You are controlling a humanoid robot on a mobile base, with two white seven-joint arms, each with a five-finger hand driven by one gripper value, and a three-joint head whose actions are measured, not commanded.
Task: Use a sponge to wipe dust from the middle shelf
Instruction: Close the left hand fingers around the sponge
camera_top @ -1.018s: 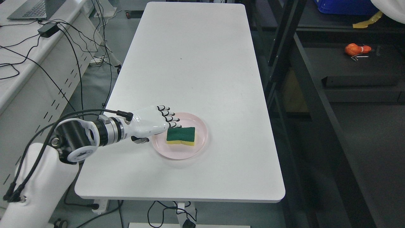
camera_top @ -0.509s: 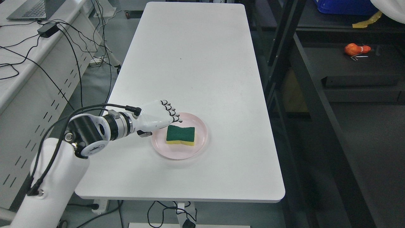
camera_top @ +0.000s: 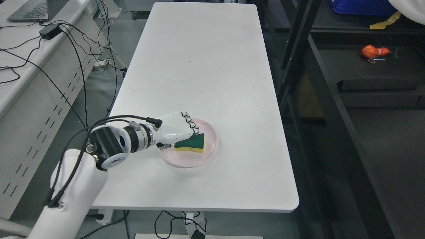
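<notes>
Head view looks down on a long white bench (camera_top: 199,66) with rounded corners. Near its front left part sits a shallow pink plate (camera_top: 211,146), and on the plate lies a sponge (camera_top: 191,143) with a dark green scouring face on top and a yellow layer beneath; its outline is wavy along the near edge. The left hand (camera_top: 177,127), white with black-edged knuckle joints, comes in from the lower left on a white arm with a black and silver wrist, and a black cable loops along that wrist. The hand lies over the left end of the sponge, with its fingers (camera_top: 192,126) still mostly open at its back edge (the thumb side is hidden under the palm, so whether the sponge is truly gripped cannot be told). The sponge rests on the plate, not lifted. No right arm shows.

To the right of the bench stands a dark shelving unit (camera_top: 332,99), and on one of its shelves, well apart from the plate, lies a small orange object (camera_top: 373,51). At the upper left a second white desk carries a laptop (camera_top: 33,10) and a black power adapter (camera_top: 50,31) with several black cables trailing down.
</notes>
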